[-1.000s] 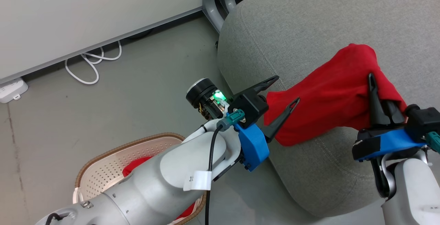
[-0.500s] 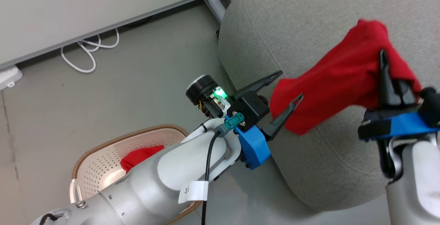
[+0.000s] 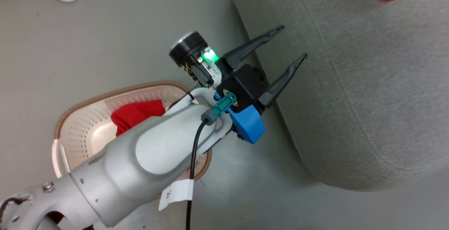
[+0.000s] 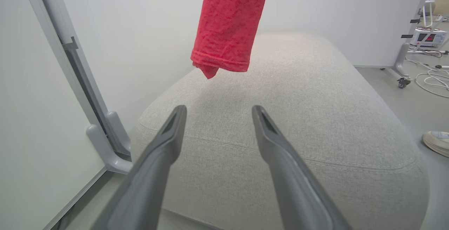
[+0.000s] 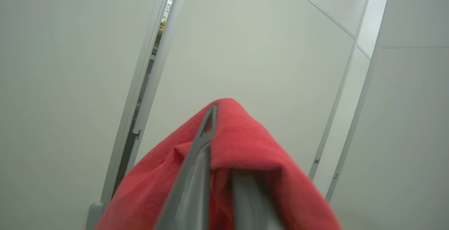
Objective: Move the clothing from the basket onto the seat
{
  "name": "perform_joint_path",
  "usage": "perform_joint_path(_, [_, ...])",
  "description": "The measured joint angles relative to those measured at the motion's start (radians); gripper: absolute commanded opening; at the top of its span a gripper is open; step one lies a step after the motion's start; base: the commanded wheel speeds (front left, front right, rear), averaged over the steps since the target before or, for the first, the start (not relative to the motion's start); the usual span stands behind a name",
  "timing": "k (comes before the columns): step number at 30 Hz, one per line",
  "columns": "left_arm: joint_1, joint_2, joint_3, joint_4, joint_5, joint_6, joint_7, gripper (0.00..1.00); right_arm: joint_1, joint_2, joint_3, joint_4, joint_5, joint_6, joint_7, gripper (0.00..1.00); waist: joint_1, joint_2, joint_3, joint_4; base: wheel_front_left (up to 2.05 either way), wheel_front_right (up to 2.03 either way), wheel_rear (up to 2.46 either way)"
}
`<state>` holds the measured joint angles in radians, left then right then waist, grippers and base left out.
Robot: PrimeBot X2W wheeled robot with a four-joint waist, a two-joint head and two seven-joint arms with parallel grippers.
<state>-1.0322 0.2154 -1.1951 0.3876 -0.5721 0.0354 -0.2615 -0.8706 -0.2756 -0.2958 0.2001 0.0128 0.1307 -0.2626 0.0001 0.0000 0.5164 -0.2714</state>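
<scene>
The right gripper (image 5: 221, 152) pinches one red garment (image 4: 228, 23), which hangs over the seat (image 3: 350, 100). The left gripper (image 3: 294, 43) is spread wide at the seat's near edge, apart from that garment. The other red garment (image 3: 136, 114) lies in the basket (image 3: 105, 94), on the left.

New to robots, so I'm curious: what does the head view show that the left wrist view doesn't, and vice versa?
Head view's own: the basket on the floor, a red garment inside it. Left wrist view's own: the hanging garment, its hem clear above the seat, and a device with a red display. Shared: the seat, the open left gripper, a bit of the hanging garment.
</scene>
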Motion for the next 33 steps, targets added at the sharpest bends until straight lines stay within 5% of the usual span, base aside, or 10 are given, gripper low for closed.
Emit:
perform_joint_path(12, [-0.089, 0.063, 0.022, -0.081, 0.056, 0.020, 0.000, 1.00, -0.167, -0.192, -0.149, 0.240, -0.001, 0.000, 0.000, 0.00, 0.0001, 0.0000, 0.222, 0.058, 0.00, 0.00, 0.00])
perform_joint_path(27, [-0.099, 0.064, 0.036, -0.107, 0.074, 0.034, 0.000, 1.00, -0.064, -0.090, -0.157, 0.461, -0.028, 0.000, 0.000, 0.00, 0.0000, 0.0000, 0.270, 0.115, 0.00, 0.00, 0.00])
perform_joint_path(28, [-0.098, 0.065, 0.038, -0.107, 0.074, 0.034, 0.000, 1.00, -0.059, -0.084, -0.156, 0.465, -0.028, 0.000, 0.000, 0.08, 0.0000, 0.0000, 0.267, 0.114, 0.00, 0.00, 0.00])
perform_joint_path(29, [-0.097, 0.067, 0.040, -0.107, 0.074, 0.035, 0.000, 1.00, -0.053, -0.077, -0.154, 0.464, -0.028, 0.000, 0.000, 1.00, 0.0000, 0.0000, 0.264, 0.112, 0.00, 0.00, 0.00])
perform_joint_path(33, [-0.081, 0.064, 0.045, -0.105, 0.080, 0.036, 0.000, 1.00, -0.015, -0.060, -0.159, 0.453, -0.014, 0.000, 0.000, 1.00, 0.0000, 0.0000, 0.239, 0.105, 0.00, 0.00, 0.00])
